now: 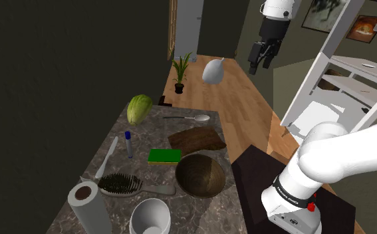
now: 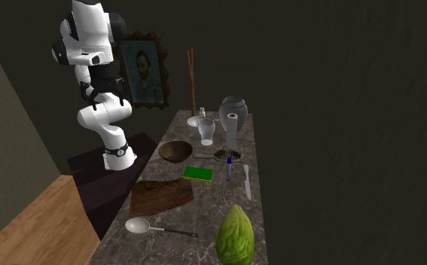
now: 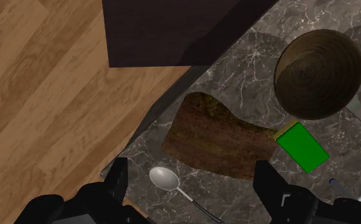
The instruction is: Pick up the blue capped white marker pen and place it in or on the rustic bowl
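The white marker pen with a blue cap (image 1: 127,143) stands upright on the dark marble counter (image 1: 114,133), towards the shoulder view's left, next to a white knife (image 1: 107,158). The brown ribbed bowl (image 1: 200,175) sits near the counter's edge by the stand. My gripper (image 1: 260,56) hangs high over the counter's edge, open with nothing between its fingers. In the wrist view the gripper (image 3: 190,168) looks down on the counter's edge, with the bowl (image 3: 319,63) at the top right and the marker's capped end (image 3: 333,183) beside the right finger (image 3: 263,177). The second exterior view shows the marker (image 2: 229,167) and bowl (image 2: 175,150).
A green sponge (image 1: 164,155), a brown board (image 1: 195,139) and a metal spoon (image 1: 197,117) lie near the marker and bowl. A green cabbage (image 1: 139,108), a hairbrush (image 1: 124,184), a paper roll (image 1: 87,203) and a white cup (image 1: 150,216) share the counter. A white shelf (image 1: 340,73) stands beside the arm.
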